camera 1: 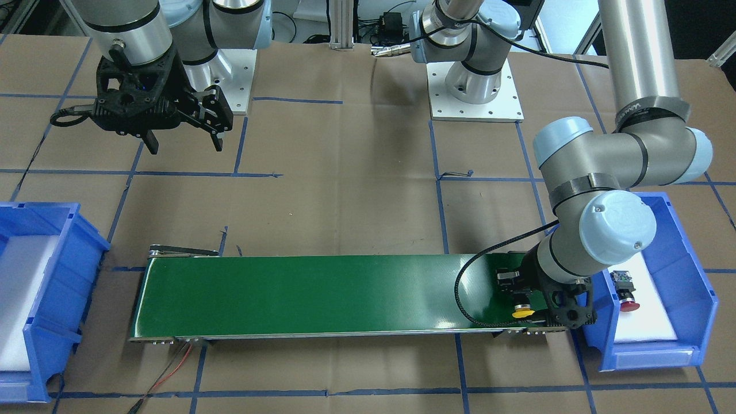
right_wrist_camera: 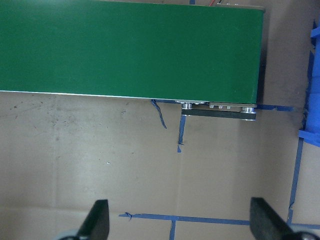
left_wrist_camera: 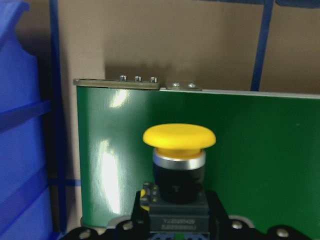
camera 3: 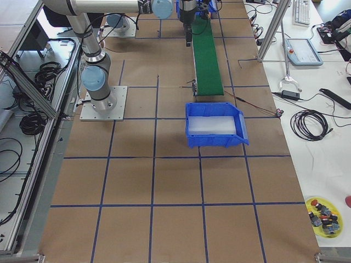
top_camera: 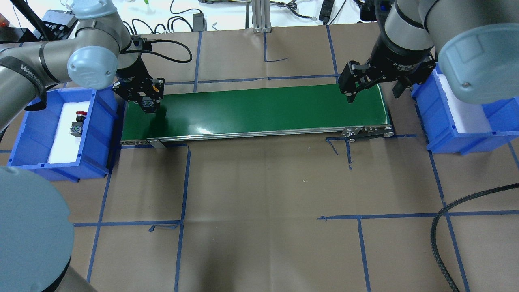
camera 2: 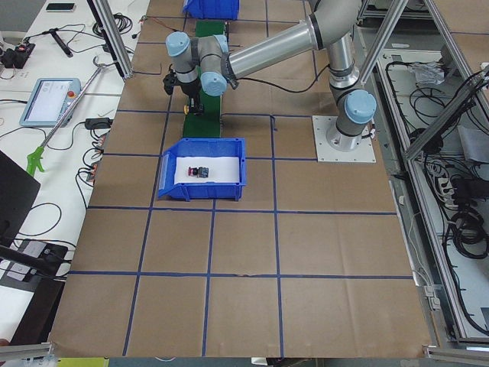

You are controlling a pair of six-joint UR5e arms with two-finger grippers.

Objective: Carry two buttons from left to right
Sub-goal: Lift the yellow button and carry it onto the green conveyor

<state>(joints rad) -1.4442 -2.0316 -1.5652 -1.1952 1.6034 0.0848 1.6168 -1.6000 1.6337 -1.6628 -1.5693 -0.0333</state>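
Yellow-capped button gripped at the conveyor belt's left end.
Left arm bends low, left fingers clamping it; right fingers hang spread wide above the table beside the belt's right end.

1. Yellow-capped button: domed yellow cap, silver collar, black blocky body. It is clamped by the body in the left gripper over the left end of the green belt. The cap end points away from the robot's base. Whether it touches the belt cannot be told.
2. Red-capped button: red cap, black body. It lies on its side on the white pad inside the blue bin, just left of the belt's end, with nothing gripping it.
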